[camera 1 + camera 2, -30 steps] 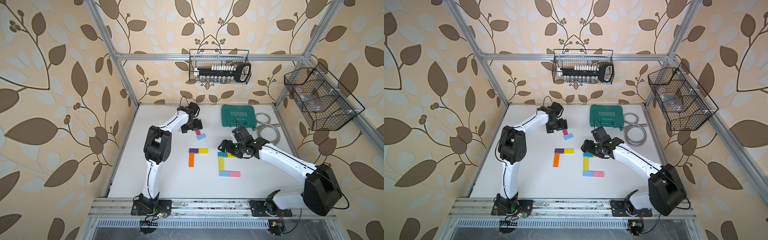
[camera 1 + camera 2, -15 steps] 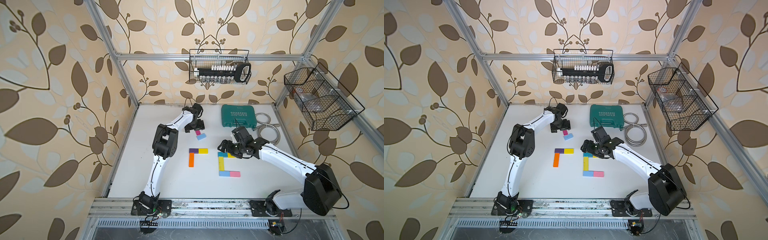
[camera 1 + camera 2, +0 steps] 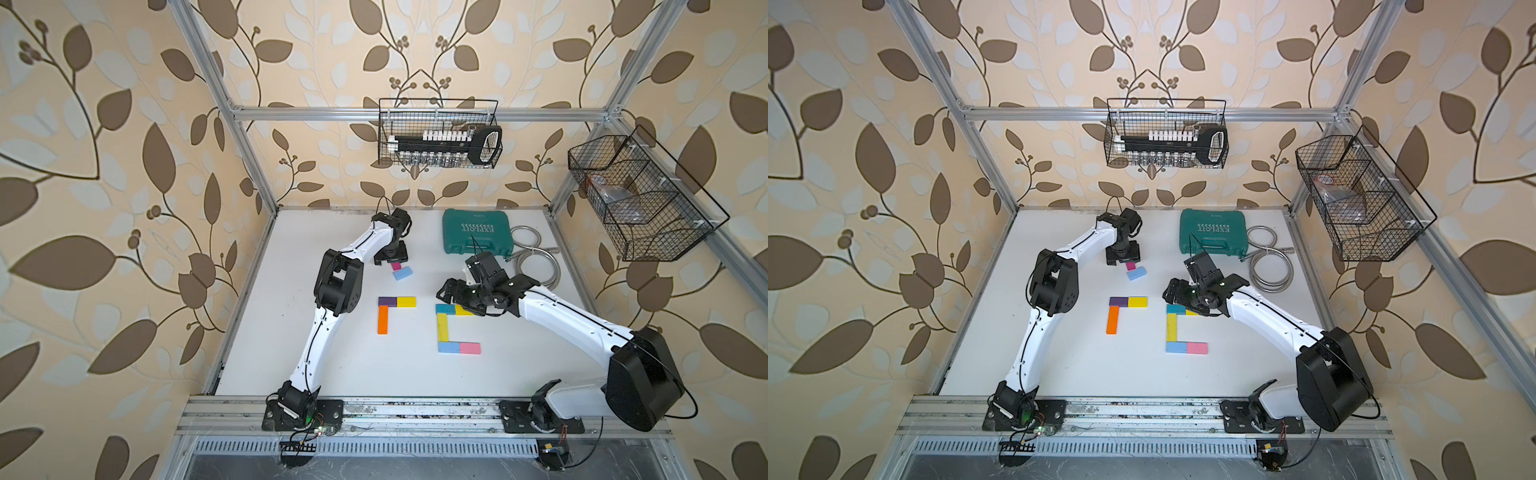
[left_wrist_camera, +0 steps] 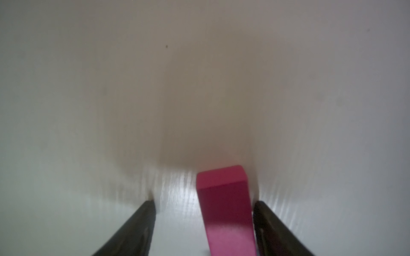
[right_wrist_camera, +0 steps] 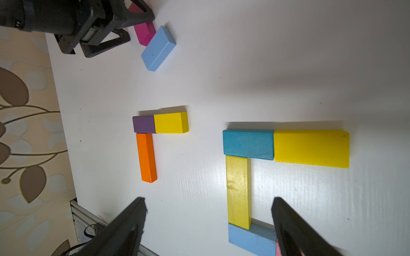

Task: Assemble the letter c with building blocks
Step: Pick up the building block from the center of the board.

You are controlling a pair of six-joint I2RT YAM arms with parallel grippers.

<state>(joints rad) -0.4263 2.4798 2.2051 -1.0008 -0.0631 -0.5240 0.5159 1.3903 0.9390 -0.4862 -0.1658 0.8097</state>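
Left wrist, left gripper (image 4: 204, 201) loose around magenta block (image 4: 226, 212) (gap one side), light blue block (image 5: 158, 47) beside, right gripper (image 5: 208, 199) spread.

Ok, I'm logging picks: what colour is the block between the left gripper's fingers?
The block is magenta, clearest in the left wrist view.

- I'm losing most of the magenta block (image 3: 396, 266) under the left gripper (image 3: 390, 261) in both top views, at 11 o'clock from the loose light blue block (image 3: 402, 273).
- In the left wrist view, the edge is cutting that block's near end off, and the far table (image 4: 199, 66) is blurring out.
- The right gripper (image 3: 446, 293) is hiding most of the yellow block (image 3: 465, 311), at 3 o'clock from the teal block (image 3: 444, 308).
- In the right wrist view, a finger (image 5: 295, 226) is masking nearly all of the pink block (image 5: 278, 250).
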